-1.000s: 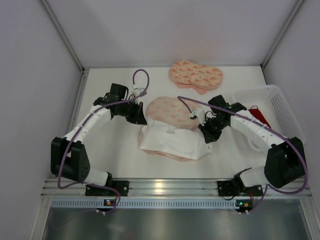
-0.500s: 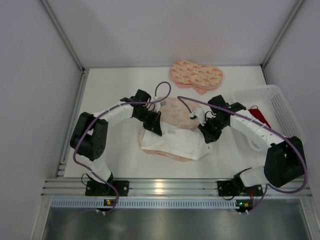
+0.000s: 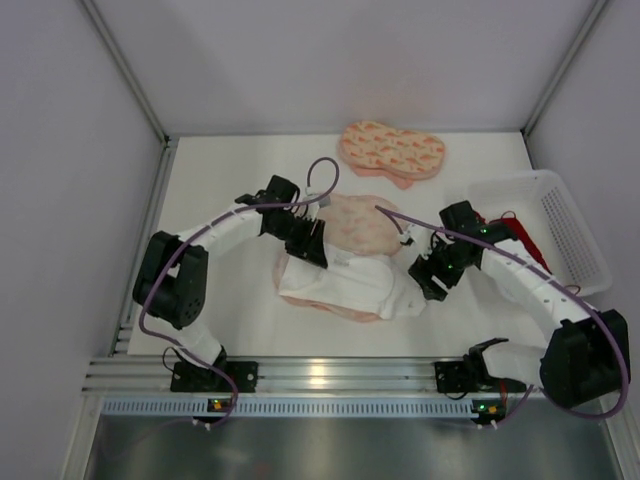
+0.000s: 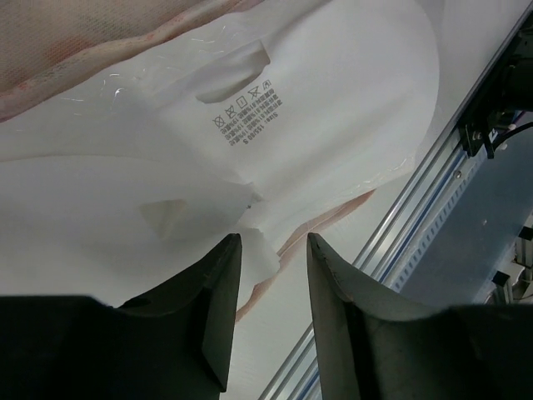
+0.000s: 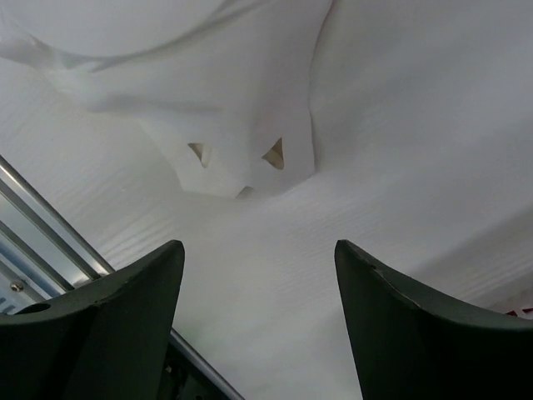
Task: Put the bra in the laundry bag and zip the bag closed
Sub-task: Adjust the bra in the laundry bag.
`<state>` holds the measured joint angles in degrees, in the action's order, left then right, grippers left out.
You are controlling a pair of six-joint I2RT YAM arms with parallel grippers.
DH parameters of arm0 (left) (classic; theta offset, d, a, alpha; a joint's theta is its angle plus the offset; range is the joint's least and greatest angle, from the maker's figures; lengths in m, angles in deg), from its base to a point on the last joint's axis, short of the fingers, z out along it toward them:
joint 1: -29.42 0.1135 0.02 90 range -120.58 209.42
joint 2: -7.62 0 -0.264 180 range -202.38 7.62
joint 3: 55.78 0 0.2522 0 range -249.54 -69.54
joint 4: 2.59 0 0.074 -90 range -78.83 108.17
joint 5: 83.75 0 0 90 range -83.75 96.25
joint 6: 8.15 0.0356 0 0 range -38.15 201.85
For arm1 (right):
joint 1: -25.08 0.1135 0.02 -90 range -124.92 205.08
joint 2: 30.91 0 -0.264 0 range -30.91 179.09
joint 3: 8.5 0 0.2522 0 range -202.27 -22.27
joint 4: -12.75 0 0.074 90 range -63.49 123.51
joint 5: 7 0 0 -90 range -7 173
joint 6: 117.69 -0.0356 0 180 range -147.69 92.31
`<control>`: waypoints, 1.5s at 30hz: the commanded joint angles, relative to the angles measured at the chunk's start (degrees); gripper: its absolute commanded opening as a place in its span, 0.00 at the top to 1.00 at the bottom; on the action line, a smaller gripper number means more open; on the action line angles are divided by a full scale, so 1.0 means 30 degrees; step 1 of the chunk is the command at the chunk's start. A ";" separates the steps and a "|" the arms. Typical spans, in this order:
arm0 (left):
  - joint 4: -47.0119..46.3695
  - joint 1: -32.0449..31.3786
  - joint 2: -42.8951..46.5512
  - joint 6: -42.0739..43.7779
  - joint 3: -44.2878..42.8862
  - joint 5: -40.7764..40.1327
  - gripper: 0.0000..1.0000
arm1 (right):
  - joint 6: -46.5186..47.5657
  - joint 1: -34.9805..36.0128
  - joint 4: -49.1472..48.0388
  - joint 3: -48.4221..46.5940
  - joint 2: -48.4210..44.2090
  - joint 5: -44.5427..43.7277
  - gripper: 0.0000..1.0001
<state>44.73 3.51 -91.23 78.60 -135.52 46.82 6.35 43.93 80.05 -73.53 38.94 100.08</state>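
The peach-pink laundry bag [image 3: 352, 222] lies open mid-table, its speckled lid [image 4: 92, 50] folded back. A white padded cloth [image 3: 340, 285] with a care label [image 4: 246, 117] covers its lower half. The red bra [image 3: 520, 232] lies in the white basket, partly hidden by my right arm. My left gripper [image 3: 312, 246] is open at the cloth's left edge [image 4: 273, 243], and white cloth shows between its fingers. My right gripper [image 3: 433, 276] stands open beside the cloth's right corner [image 5: 260, 247], holding nothing.
A twin speckled pouch [image 3: 392, 150] lies closed at the back. The white mesh basket [image 3: 585, 268] stands at the right edge. An aluminium rail [image 3: 320, 375] runs along the near side, and grey walls enclose the table.
My left arm swung in from the left to the cloth's edge. Both grippers, shut before, have opened. My right gripper has backed off a little to the right, letting the cloth's corner settle.
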 commanded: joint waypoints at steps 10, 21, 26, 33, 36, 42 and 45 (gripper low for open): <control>-0.0465 0.0024 0.2421 0.0115 -0.0303 -0.0195 0.54 | 0.1397 0.0044 -0.4395 0.2527 0.2264 -0.0596 0.40; -0.0318 0.0930 0.3388 0.0174 -0.0420 -0.0900 0.53 | 0.1103 0.0572 -0.6654 0.4050 0.3554 -0.0917 0.64; -0.0230 0.2249 0.3447 -0.0061 -0.0451 -0.0460 0.54 | 0.1514 0.0571 -0.5223 0.3526 0.2331 -0.0890 1.00; -0.0230 0.3070 0.3594 0.0525 -0.0157 -0.0693 0.54 | 0.1134 0.0601 -0.1355 0.0013 0.0946 0.1245 1.00; -0.0230 0.3392 0.3623 0.0555 0.0018 -0.0635 0.54 | 0.0695 0.0834 -0.0679 -0.1541 0.1531 0.2272 1.00; 0.0033 0.4095 0.3828 0.0730 0.0400 -0.0781 0.53 | -0.0243 0.2999 -0.0326 -0.4117 0.3640 0.3065 1.00; 0.0297 0.4417 0.3974 0.0818 0.0487 -0.0723 0.53 | -0.0974 0.4406 -0.0385 -0.5115 0.5132 0.3271 1.00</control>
<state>45.24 15.75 -82.56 79.74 -134.73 44.20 6.09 53.70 77.45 -84.79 50.89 106.77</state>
